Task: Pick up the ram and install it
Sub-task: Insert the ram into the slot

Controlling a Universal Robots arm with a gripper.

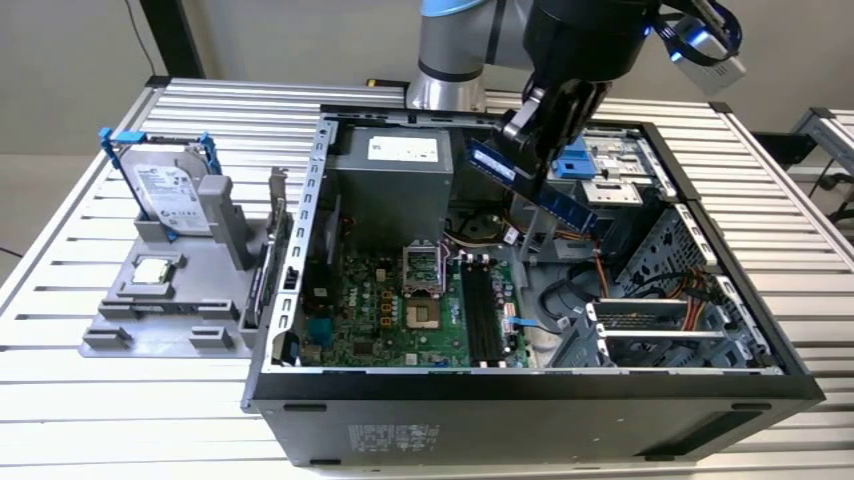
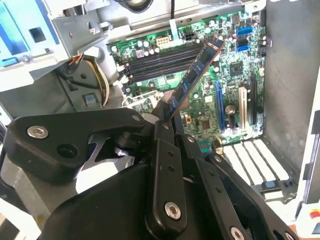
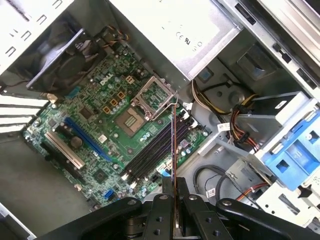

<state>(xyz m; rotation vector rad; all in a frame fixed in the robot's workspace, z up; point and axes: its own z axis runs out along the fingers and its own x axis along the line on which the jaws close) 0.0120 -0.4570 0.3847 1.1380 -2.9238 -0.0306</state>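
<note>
- The gripper (image 1: 523,148) is clamped on the ram (image 1: 534,187), its two black fingers pressed flat against the faces of the board.
- In the second wrist view the gripper (image 2: 166,116) holds the ram (image 2: 197,72) near the middle, and about half of the stick juts out free past the fingertips.
- The ram hangs in the air over the open case (image 1: 320,200), tilted, with its far end sloping down toward the exterior view's right. It touches nothing but the gripper.
- It is well above the motherboard (image 1: 387,300) and apart from the long black slots (image 1: 483,300), which look empty.
- In the first wrist view the ram (image 3: 173,145) shows edge-on as a thin line rising from the gripper (image 3: 175,189), and it lies at a clear angle to the line of the slots (image 3: 155,147).
- Handling, as a judgement:
  - The ram is light, thin and stiff, so it will not sag in the grip, but its smooth faces could slip or pivot if it is pushed off-axis.
  - It is fragile: the chips and the contact edge should stay clear of the pads.
  - The safest hold is on the flat faces near the upper long edge, squarely, leaving the contact edge bare.
- The case stands on a slatted bench (image 1: 134,420).
</note>
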